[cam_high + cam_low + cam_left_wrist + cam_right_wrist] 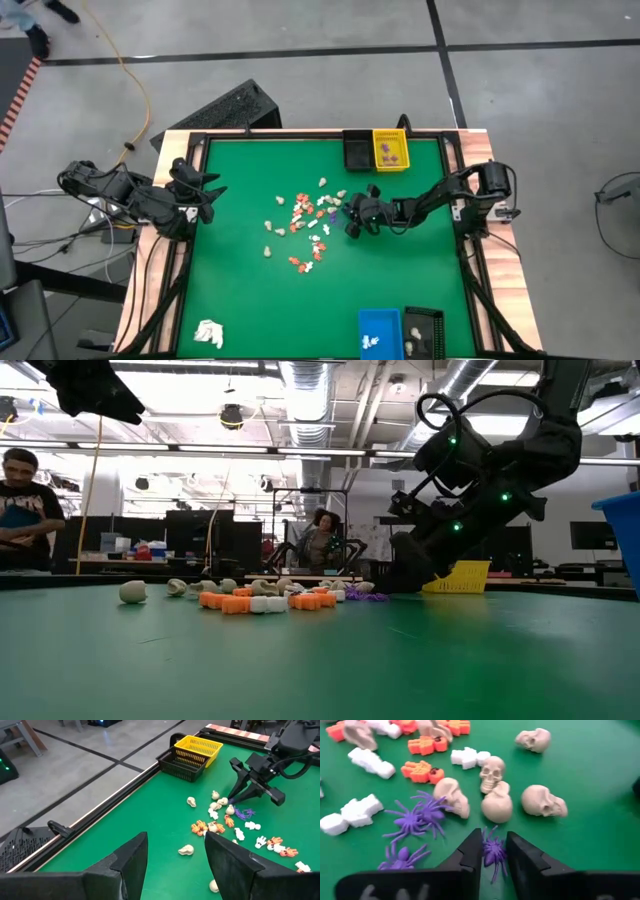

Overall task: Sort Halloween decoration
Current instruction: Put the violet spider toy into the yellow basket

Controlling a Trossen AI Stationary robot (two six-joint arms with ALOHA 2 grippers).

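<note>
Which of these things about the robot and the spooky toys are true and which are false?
1. The right gripper has its jaws around a purple spider. True.
2. The left gripper holds a skull. False: it is open and empty, at the table's left edge.
3. The yellow basket has purple pieces in it. True.
4. The spiders are orange. False: they are purple; the orange pieces are other shapes.
</note>
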